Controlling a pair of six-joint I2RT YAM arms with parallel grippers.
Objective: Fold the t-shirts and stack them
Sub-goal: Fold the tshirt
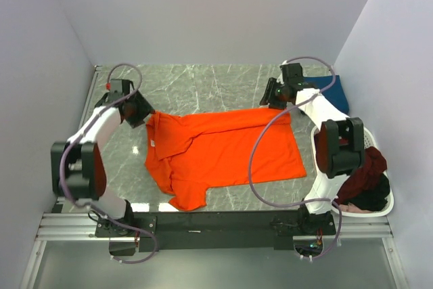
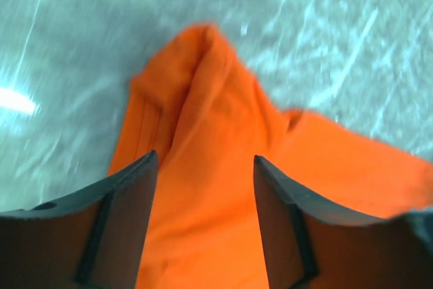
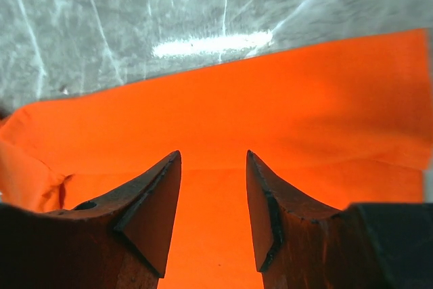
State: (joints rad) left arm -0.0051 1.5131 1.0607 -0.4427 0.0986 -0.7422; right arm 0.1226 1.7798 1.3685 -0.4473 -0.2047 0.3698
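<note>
The bright orange t-shirt (image 1: 230, 150) lies spread on the marble table, with its far edge folded over towards the front. My left gripper (image 1: 145, 115) is open over the shirt's far left corner; in the left wrist view (image 2: 205, 160) a bunched ridge of orange cloth (image 2: 216, 120) lies between and beyond the jaws. My right gripper (image 1: 268, 104) is open over the shirt's far right edge; in the right wrist view (image 3: 213, 155) flat orange cloth (image 3: 270, 99) lies under the jaws. A navy blue shirt (image 1: 337, 91) lies at the back right. Maroon (image 1: 365, 170) and black (image 1: 373, 197) shirts lie in the basket.
A white oval basket (image 1: 369, 139) stands at the right edge beside the right arm. Grey walls enclose the table on the left, back and right. Bare marble (image 1: 203, 86) shows behind the orange shirt.
</note>
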